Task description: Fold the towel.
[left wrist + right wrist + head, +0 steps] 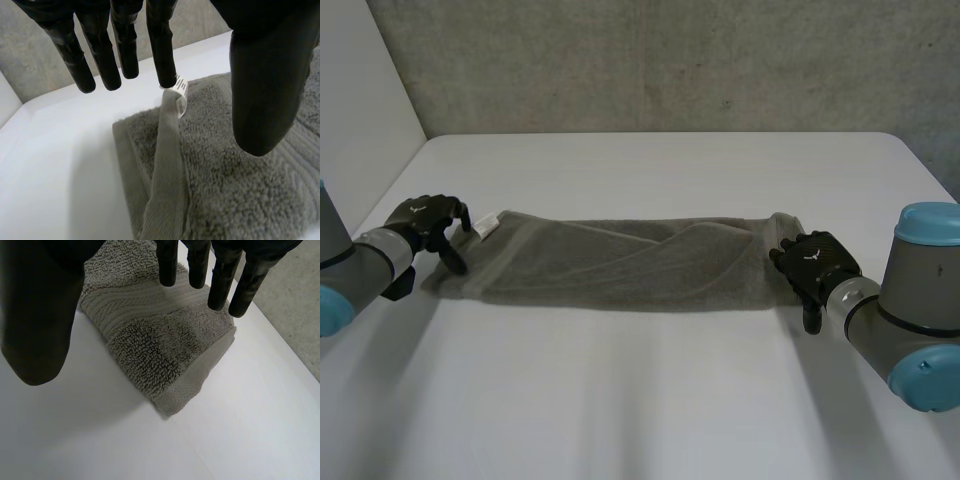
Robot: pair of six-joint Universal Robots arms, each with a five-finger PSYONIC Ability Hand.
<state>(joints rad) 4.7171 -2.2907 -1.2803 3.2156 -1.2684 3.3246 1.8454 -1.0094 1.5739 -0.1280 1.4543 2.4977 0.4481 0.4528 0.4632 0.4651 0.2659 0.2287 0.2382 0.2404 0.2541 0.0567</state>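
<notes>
The folded grey towel (620, 265) lies lengthwise on the white table (650, 400), one end under each hand. The left hand (425, 222), fingers straight, has the towel's white label (486, 225) at its fingertips. The right hand (812, 262) is straight-fingered too, gripping nothing.

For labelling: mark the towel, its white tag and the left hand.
towel (620, 265): head view, middle of the folded strip.
white tag (181, 97): left wrist view, middle of the tag.
left hand (425, 218): head view, back of the hand.
</notes>
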